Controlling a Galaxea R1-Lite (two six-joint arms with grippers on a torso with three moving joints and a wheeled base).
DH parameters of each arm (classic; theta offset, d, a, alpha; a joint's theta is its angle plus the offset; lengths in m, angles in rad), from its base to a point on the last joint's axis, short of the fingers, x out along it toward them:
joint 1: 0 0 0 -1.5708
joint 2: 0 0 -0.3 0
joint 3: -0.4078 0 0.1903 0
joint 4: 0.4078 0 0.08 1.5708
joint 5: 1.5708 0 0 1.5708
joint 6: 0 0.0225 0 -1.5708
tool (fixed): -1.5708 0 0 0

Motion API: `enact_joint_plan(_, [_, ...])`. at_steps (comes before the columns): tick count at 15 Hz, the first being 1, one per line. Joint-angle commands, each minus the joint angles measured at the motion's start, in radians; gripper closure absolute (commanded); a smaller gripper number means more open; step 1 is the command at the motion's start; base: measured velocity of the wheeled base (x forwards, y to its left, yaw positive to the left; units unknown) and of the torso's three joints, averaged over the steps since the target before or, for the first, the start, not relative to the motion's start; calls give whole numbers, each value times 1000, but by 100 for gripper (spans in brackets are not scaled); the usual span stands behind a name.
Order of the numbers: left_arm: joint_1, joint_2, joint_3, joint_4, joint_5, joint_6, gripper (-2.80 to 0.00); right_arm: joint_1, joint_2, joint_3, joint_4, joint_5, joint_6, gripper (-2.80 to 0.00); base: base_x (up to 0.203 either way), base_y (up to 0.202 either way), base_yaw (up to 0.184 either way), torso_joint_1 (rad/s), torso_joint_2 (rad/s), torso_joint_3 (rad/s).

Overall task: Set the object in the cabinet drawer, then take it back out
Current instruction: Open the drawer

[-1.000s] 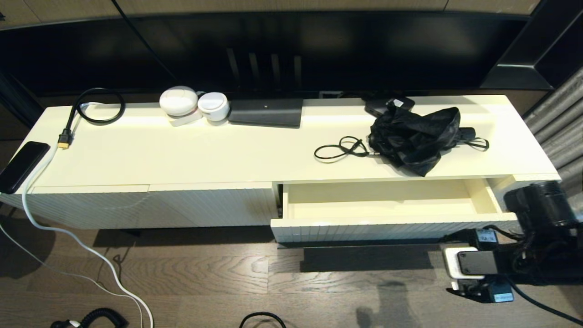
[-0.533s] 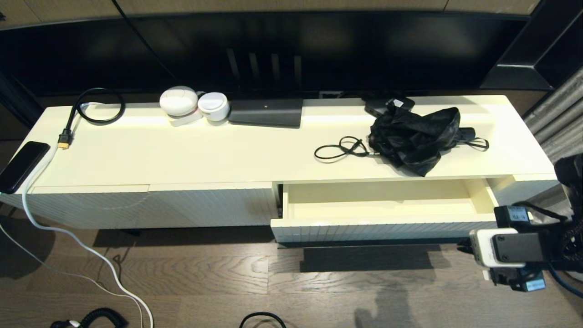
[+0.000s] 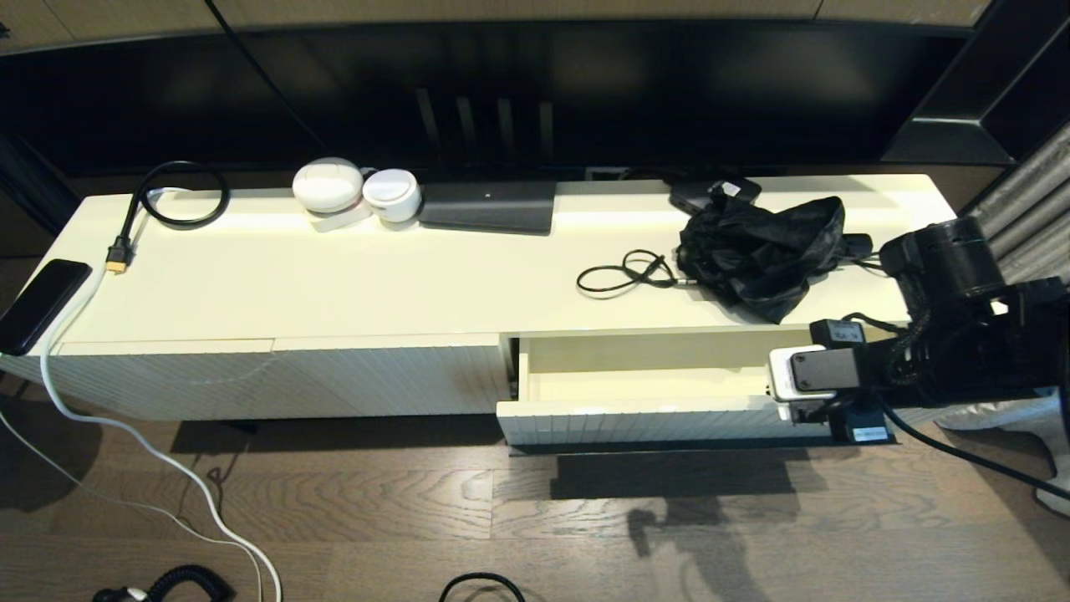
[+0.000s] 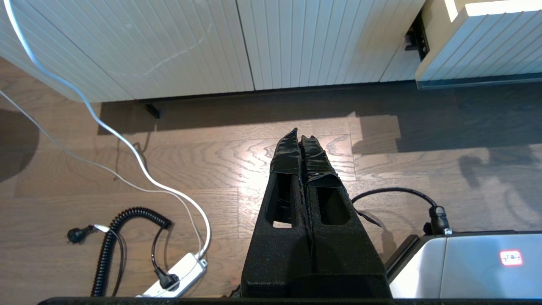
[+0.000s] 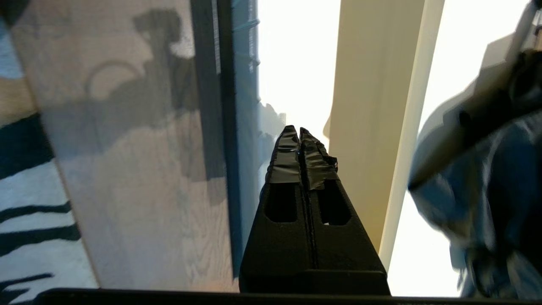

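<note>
The cabinet drawer (image 3: 652, 378) stands pulled open at the right of the low cream cabinet (image 3: 334, 276), its glossy inside bare. Its ribbed front (image 4: 487, 40) carries a black bar handle (image 3: 669, 449) along the lower edge. A crumpled black folding umbrella (image 3: 761, 251) lies on the cabinet top just behind the drawer. My right arm (image 3: 953, 334) reaches over the drawer's right end. The right gripper (image 5: 298, 129) is shut and empty above the drawer's inside (image 5: 292, 63), with the umbrella (image 5: 487, 178) off to one side. My left gripper (image 4: 300, 136) hangs shut over the floor.
A thin black audio cable (image 3: 627, 272) loops beside the umbrella. Two white round devices (image 3: 351, 188), a flat black box (image 3: 489, 205), a coiled black cable (image 3: 171, 196) and a phone (image 3: 38, 301) lie further left. White cables and a power strip (image 4: 178, 275) cross the wooden floor.
My right arm has risen from low beside the drawer's right end and swung left, so it now sits over that end of the open drawer. The umbrella and drawer have not moved.
</note>
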Motion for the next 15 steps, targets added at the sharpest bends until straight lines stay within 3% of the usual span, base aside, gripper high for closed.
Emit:
enact_joint_plan(1, [0,0,0,1,0,1,0,6,124,-36,-47,1,-7,0,0,0,0,0,0,0])
enact_joint_plan(6, [0,0,0,1,0,1,0,7,202,-115,-85,-1,-13,0,0,0,0,0,0,0])
enact_joint_plan(9, [0,0,0,1,0,1,0,-2,255,-230,-23,-2,-47,0,0,0,0,0,0,0])
enact_joint_plan(15, [-1,0,0,1,0,1,0,-16,279,-262,16,-11,-81,0,0,0,0,0,0,0])
